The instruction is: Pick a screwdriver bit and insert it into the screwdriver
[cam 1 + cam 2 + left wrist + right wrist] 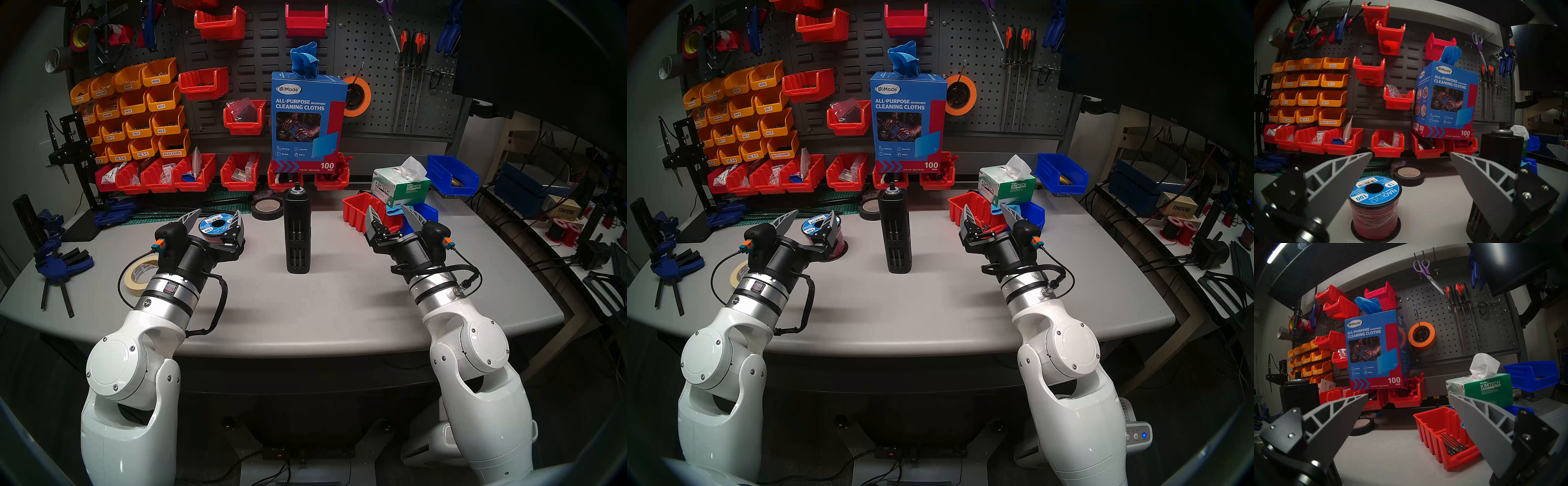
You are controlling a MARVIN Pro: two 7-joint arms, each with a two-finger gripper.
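Note:
The screwdriver (298, 234), a matte black cylinder with side slots, stands upright mid-table between both arms. It shows at the right edge of the left wrist view (1500, 152) and at the left of the right wrist view (1299, 395). Several dark screwdriver bits (1452, 445) lie in a red bin (1425, 431) on the table's right side. My right gripper (388, 212) hovers open just in front of that bin (354, 212), empty. To the screwdriver's left, my left gripper (217, 217) is open and empty, pointing over a wire spool.
A red-and-black wire spool (1374, 203) sits under the left gripper, with a black tape roll (267, 208) behind it. Masking tape (139, 275) and blue clamps (64, 264) lie far left. A Kimtech box (400, 188), blue bins and a cleaning-cloth box (307, 118) stand behind.

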